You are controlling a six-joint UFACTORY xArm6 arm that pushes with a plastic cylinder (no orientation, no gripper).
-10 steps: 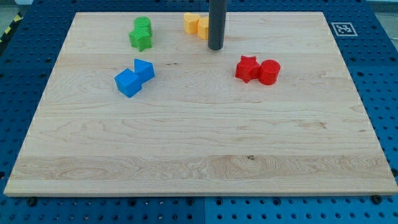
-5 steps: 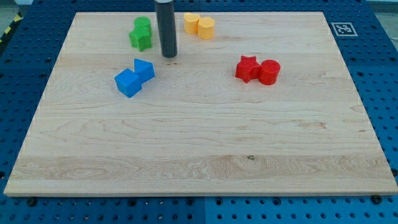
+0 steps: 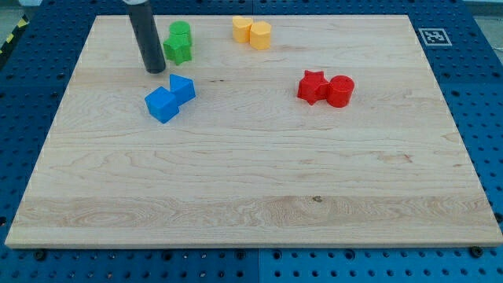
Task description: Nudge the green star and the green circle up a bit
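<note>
green star (image 3: 178, 51) and green circle (image 3: 181, 32) near the top edge, my tip (image 3: 156, 71) just left; no jaws.

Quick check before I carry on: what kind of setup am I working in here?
Most likely a lab tabletop rig for block pushing. A wooden board rests on a blue perforated base, a printed marker tag sits at the board's corner, and my tip stands just left of the green star.
</note>
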